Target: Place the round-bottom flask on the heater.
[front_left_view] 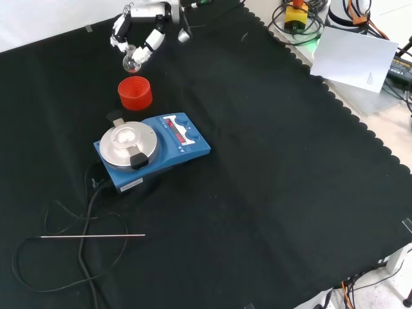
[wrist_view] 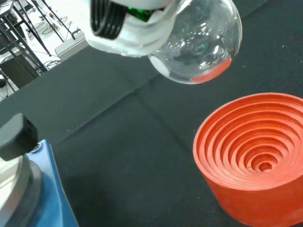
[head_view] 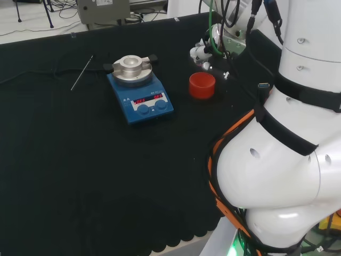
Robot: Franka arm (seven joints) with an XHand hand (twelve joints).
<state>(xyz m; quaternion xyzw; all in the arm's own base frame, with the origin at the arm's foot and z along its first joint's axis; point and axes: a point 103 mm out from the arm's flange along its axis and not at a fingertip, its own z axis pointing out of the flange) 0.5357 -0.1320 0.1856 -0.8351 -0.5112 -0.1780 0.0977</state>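
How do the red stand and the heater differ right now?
The stand is a small red ribbed ring; the heater is a larger blue box with a round metal top. The stand has nothing on it, with the flask held above it in the hand; the heater's top is bare too. Both sit flat on the cloth.
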